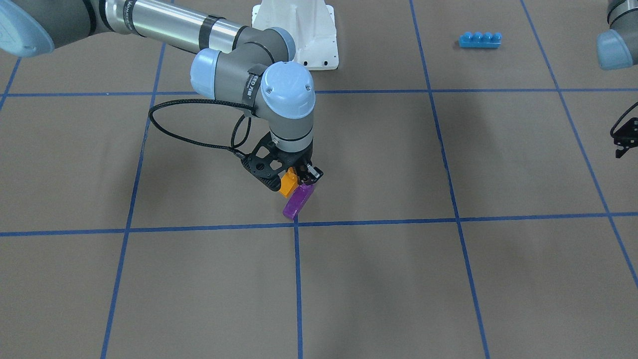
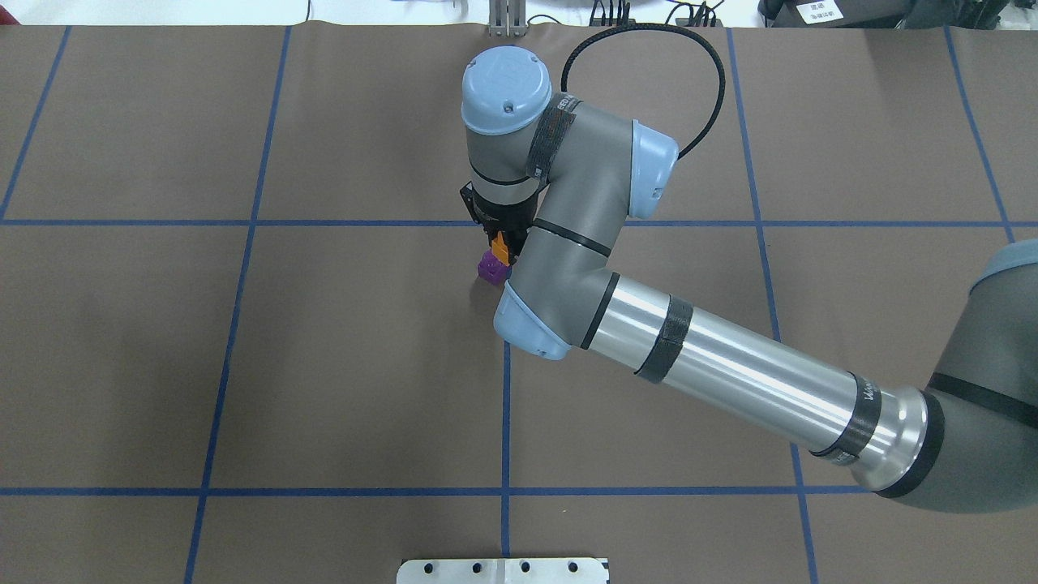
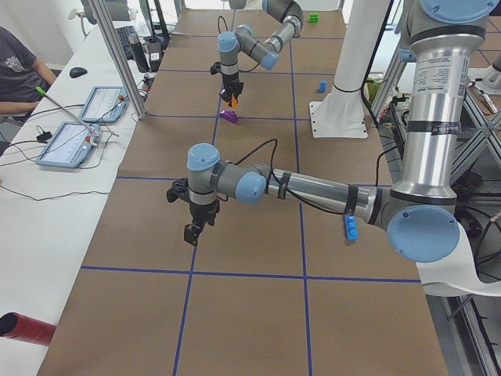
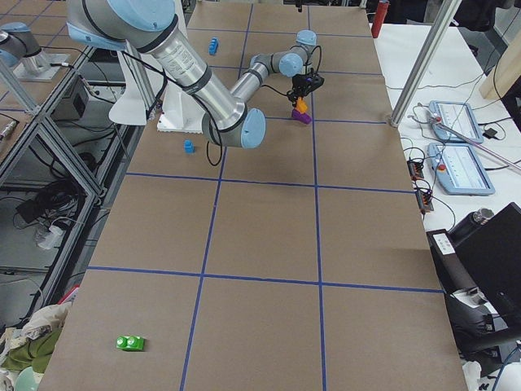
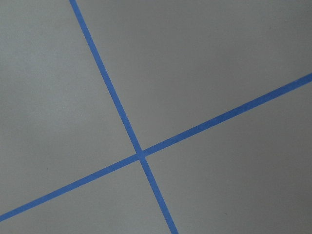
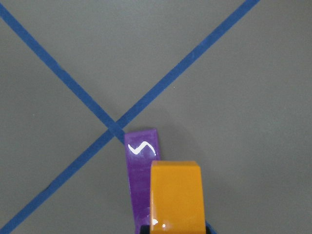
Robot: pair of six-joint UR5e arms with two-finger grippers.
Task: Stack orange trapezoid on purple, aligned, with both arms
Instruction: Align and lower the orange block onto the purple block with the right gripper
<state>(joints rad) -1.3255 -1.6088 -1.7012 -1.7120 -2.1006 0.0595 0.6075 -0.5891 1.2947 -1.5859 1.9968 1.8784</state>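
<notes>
My right gripper [image 1: 295, 177] is shut on the orange trapezoid [image 1: 287, 183] and holds it just above the table near a blue tape crossing. The purple block [image 1: 298, 202] lies on the table right beside and below it; the far end sticks out past the orange one in the right wrist view, orange [image 6: 175, 195] over purple [image 6: 141, 158]. Both show in the overhead view, orange [image 2: 503, 246] and purple [image 2: 491, 266]. My left gripper [image 1: 623, 142] hangs over bare table far from both blocks; it is open.
A long blue four-stud brick [image 1: 480, 39] lies near the left arm's side. A small blue block [image 4: 189, 147] sits by the white arm base [image 1: 299, 35]. A green block [image 4: 129, 343] lies far off. Tablets and an operator are beyond the table's edge.
</notes>
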